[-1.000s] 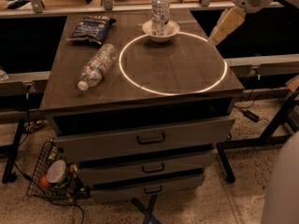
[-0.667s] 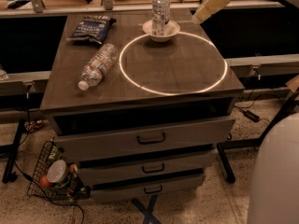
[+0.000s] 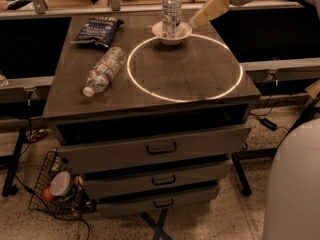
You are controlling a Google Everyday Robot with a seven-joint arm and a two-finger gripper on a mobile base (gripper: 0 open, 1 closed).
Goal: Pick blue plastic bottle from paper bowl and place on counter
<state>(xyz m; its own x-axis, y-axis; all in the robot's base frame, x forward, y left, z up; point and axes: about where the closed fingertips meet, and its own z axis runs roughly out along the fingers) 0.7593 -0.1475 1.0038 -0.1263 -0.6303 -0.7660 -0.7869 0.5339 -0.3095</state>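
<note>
The small clear plastic bottle with the white cap and pale label (image 3: 171,11) stands upright in the shallow white paper bowl (image 3: 185,31), so the pick is not done. The bowl itself sits toward the far edge of the dark grey-brown counter (image 3: 185,69). Its near side meets the far arc of the bright white ring (image 3: 128,66) marked on the top.

Just right of the bowl, up at the height of the bottle's body, the tan gripper (image 3: 209,10) hangs on its white arm. It is near the bottle but apart from it, with nothing in its hold. Whether it is spread or closed, I cannot tell from here.

So reach, grasp, lift and set-down all look to be left, and the bare top nearer than the bowl would take the bottle.

Left of the bowl and nearer lies a longer ribbed clear bottle (image 3: 104,70) on its side. Left of the bowl at the far edge rests a dark blue snack bag (image 3: 97,30).
</note>
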